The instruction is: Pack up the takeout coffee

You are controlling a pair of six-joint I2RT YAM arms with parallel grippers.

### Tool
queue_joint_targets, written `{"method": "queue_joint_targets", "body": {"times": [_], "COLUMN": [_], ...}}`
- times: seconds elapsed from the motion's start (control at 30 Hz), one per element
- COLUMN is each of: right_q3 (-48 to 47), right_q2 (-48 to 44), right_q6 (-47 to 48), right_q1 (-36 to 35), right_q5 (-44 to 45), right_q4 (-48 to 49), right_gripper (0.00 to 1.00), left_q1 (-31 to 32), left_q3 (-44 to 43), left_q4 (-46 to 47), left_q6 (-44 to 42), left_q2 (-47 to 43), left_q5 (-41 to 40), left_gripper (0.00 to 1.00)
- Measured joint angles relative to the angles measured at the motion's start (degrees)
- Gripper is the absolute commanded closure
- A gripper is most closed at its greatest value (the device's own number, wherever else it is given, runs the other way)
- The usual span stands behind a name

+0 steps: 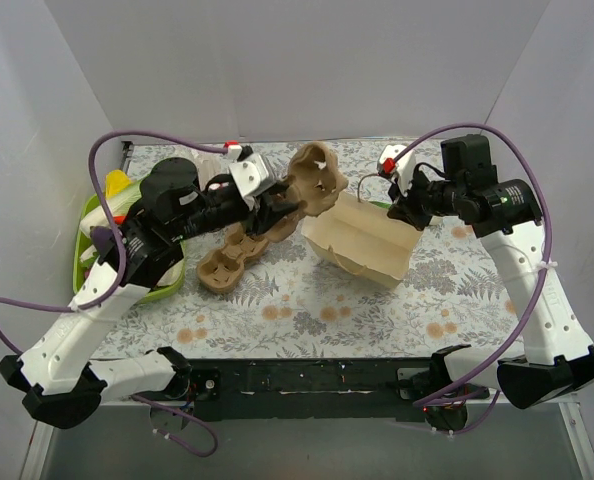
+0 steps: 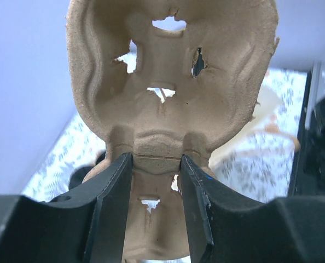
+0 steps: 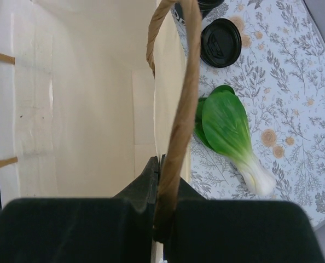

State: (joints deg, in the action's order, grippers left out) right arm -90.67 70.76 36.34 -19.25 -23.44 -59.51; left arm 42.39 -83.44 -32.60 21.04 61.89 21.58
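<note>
**Two arms occupied, coffee not yet in the bag**

Both claws are holding something, and neither of them has the cup. My left gripper is pinched narrow on the centre rib of the pulp cup carrier and holds it lifted above the table. My right gripper is clamped on the twisted handle of the paper bag, with the bag's mouth open toward its camera.

I can't place the takeout coffee with certainty. My best guess is the dark-topped shape cut off by the top edge of the right wrist view, just beyond the loose black lid and near the bok choy.

I judge this to be the setup step, getting the carrier and bag ready. Next, the carrier should go down into the open bag. The right claw should steady the bag meanwhile.
</note>
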Motion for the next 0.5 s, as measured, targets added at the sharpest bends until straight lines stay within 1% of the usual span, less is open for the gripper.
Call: {"method": "queue_joint_targets", "body": {"times": [0.07,0.17,0.4,0.5], "right_q3": [0.0,0.0,0.0,0.0], "right_q2": [0.0,0.0,0.0,0.0], "right_q6": [0.3,0.7,0.1,-0.2], "right_q1": [0.0,0.0,0.0,0.0], "right_q5": [-1.1,-2.7,-5.4,-6.1], "right_q4": [-0.8,-1.3,-2.2,-2.6], "right_gripper": [0.99,0.99,0.99,0.99], "left_q1": [0.0,0.0,0.1,0.2], "left_q3": [-2.4,-2.8,0.0,4.2], "left_q4": [4.0,9.9,22.1,27.1], "left_q6": [1.2,2.7,8.9,11.2], "left_q2": [1.8,3.8,8.0,8.1], "left_q5": [0.4,1.9,8.7,10.9], "left_gripper": [1.0,1.0,1.0,1.0]}}
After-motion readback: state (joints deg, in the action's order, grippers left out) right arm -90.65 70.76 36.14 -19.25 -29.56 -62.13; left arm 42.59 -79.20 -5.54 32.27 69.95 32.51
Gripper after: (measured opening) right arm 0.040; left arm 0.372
